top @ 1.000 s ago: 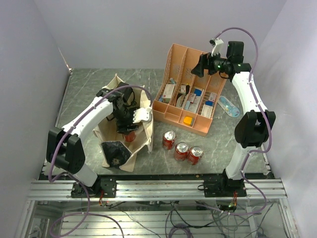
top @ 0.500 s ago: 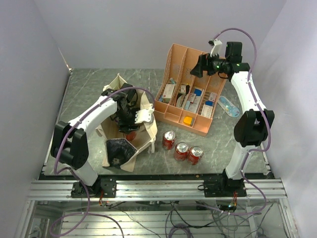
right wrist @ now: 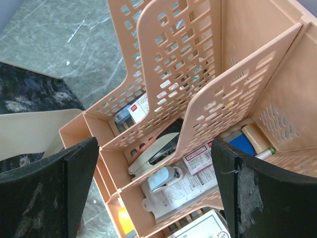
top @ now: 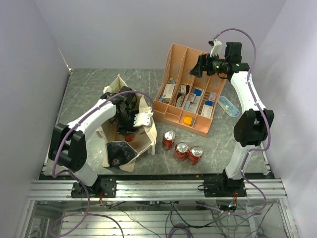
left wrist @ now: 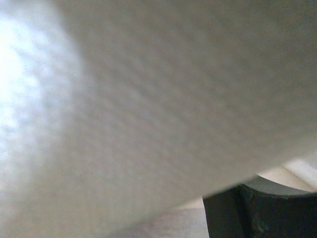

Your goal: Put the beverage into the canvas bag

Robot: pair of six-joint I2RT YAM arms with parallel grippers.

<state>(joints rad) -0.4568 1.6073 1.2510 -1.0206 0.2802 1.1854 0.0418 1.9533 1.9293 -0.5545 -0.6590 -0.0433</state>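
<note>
Inside the mouth of the canvas bag (top: 148, 134), left of the tabletop (top: 89, 94) centre: the left end effector (top: 130, 128) reaches down from above. The arm and its cable cover most of the opening. A sliver of red, the beverage can (top: 129, 136), shows just under the end effector, within the bag's walls. Cannot tell whether the jaws are clamped on it or apart.

The left wrist view is almost wholly blocked by blurred cream canvas (left wrist: 148, 109) pressed close to the lens. A dark shape (left wrist: 257, 208) sits in the lower right corner, not identifiable.

The bag's black mottled panel (top: 118, 151) lies at its near end.

The right end effector (top: 200, 67) hangs above the far end of the orange-pink organizer (top: 181, 59). Its jaws are wide apart with nothing between them; both fingers (right wrist: 64, 193) are cut off by the frame edge. Below it the organizer (right wrist: 173, 59) compartments hold small boxes and packets, labels too small to read.

Three red cans (top: 181, 150) stand on the tabletop between bag and right arm base, near the organizer. A pale blue packet (top: 229, 105) lies right of the organizer, contents unclear.
</note>
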